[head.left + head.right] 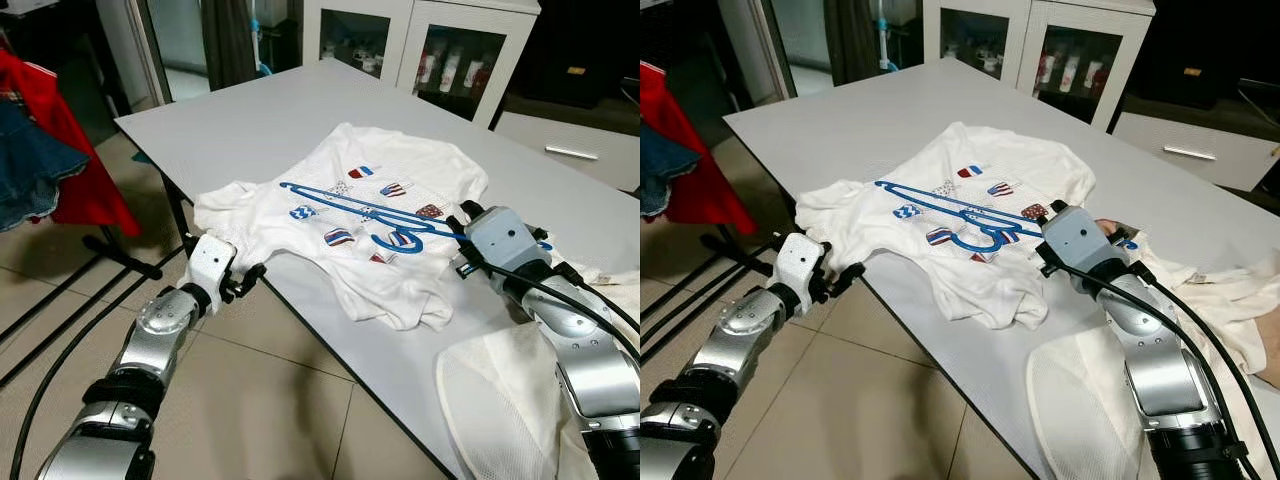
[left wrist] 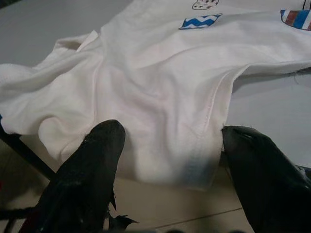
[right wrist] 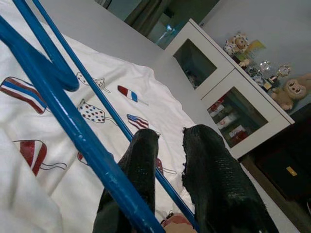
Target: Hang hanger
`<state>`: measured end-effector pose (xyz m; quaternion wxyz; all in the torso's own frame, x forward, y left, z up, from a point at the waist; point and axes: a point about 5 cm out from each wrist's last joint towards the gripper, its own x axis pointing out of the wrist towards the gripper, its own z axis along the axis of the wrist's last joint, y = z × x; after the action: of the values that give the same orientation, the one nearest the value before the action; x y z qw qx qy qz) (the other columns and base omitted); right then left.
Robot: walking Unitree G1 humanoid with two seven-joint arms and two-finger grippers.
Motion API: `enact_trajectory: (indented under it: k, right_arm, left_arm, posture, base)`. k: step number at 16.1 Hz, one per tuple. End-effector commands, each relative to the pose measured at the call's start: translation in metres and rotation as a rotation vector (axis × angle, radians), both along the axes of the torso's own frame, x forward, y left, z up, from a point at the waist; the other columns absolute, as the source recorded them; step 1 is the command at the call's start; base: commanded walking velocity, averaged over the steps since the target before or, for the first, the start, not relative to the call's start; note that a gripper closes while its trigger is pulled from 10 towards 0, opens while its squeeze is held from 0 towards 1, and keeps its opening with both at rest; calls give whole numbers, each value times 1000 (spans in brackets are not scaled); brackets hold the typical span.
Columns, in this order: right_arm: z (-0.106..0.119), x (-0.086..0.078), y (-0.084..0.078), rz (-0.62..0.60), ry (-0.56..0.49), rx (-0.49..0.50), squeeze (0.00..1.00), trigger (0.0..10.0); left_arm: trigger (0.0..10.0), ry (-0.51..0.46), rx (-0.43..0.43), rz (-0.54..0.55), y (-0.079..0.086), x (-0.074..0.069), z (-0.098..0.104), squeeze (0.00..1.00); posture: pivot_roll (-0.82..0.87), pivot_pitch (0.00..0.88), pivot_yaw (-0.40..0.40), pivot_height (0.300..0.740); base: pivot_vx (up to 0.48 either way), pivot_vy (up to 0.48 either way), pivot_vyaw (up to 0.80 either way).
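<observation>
A blue wire hanger (image 1: 350, 205) is held up by my right gripper above a white T-shirt (image 1: 400, 275) printed with small ice lollies, spread on the grey table (image 1: 230, 120). At the hanger's right end my right gripper (image 3: 170, 141) has its fingers nearly together, with a thin blue bar of the hanger running between them. My left gripper (image 2: 167, 141) hovers at the table's near-left edge. It is open, and the hem of the shirt's drooping sleeve (image 2: 146, 121) sits between its two fingers.
Red and denim garments (image 1: 70, 170) hang at the far left over a black rack base (image 1: 120, 255) and floor cables. A white mesh cloth (image 1: 500, 400) and more white clothes (image 1: 1230, 280) lie on the table's right. A glass-door cabinet (image 1: 420, 45) stands behind.
</observation>
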<state>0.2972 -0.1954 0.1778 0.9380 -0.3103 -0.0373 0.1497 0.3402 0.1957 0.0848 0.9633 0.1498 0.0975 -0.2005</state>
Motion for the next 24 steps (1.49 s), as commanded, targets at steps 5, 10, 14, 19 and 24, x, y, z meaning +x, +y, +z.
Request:
enact_trajectory:
  k: [5, 10, 14, 19, 24]
  right_arm:
    - [5, -1, -1, -2, -22, 1, 0, 10000]
    - [6, 0, 0, 2, -25, 3, 0, 10000]
    - [6, 0, 0, 1, -29, 8, 0, 10000]
    - [8, -4, 0, 50, -17, 19, 0, 10000]
    - [16, -23, 12, 275, 56, -85, 0, 10000]
  left_arm:
    - [0, 131, 16, -106, -11, -10, -20, 0]
    - [0, 87, -13, -159, -11, -7, -6, 0]
    - [0, 77, -47, -227, -16, -8, 3, 0]
    - [0, -116, -58, -213, -6, 8, 48, 0]
    - [0, -157, -33, -241, 3, 14, 70, 0]
  posture:
    - [40, 70, -14, 740]
    - [45, 71, -14, 740]
    - [46, 71, -12, 740]
    - [43, 76, -11, 740]
    - [41, 72, 1, 740]
  base:
    - [0, 0, 0]
    - [0, 0, 0]
    - [0, 0, 0]
    - [0, 0, 0]
    - [0, 0, 0]
